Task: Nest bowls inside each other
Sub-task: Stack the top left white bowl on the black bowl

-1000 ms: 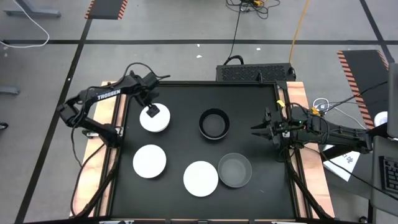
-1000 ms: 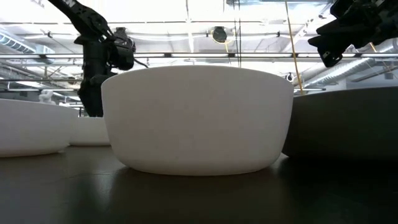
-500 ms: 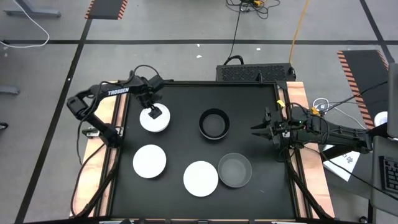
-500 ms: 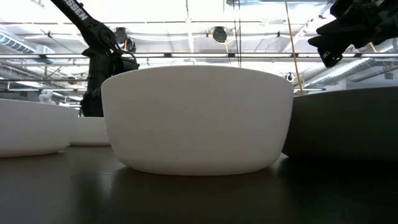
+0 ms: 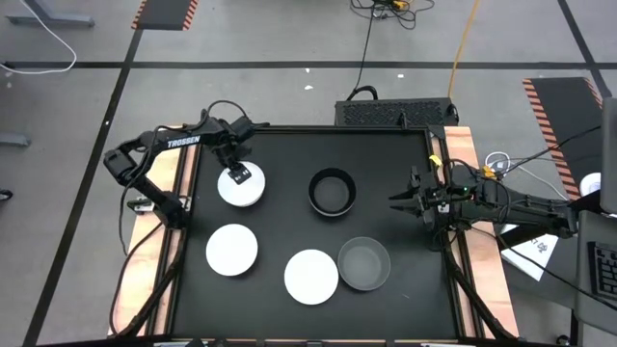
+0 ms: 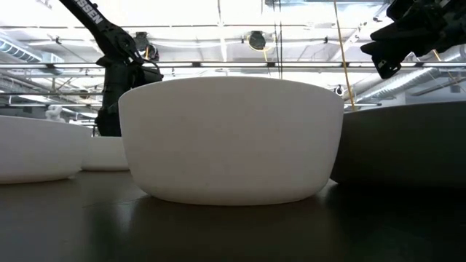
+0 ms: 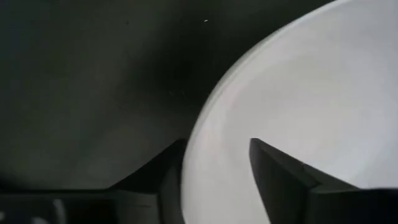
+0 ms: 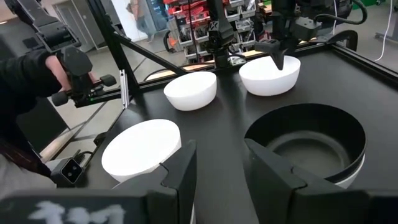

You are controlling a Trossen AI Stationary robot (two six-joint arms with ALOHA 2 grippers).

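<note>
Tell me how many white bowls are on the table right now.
3: one at the back left with the left gripper at its rim, one at the front left, one front centre beside the grey bowl. Nested ones could be hidden.

Bright overhead light; left wrist view blurred.

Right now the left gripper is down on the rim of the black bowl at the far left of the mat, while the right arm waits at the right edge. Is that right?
Not quite: the bowl is white, not black. The high view shows the left gripper at the rim of the far-left white bowl; the left wrist view shows one finger inside that rim and one outside. The black bowl sits untouched mid-mat. The right gripper does wait at the right edge.
</note>
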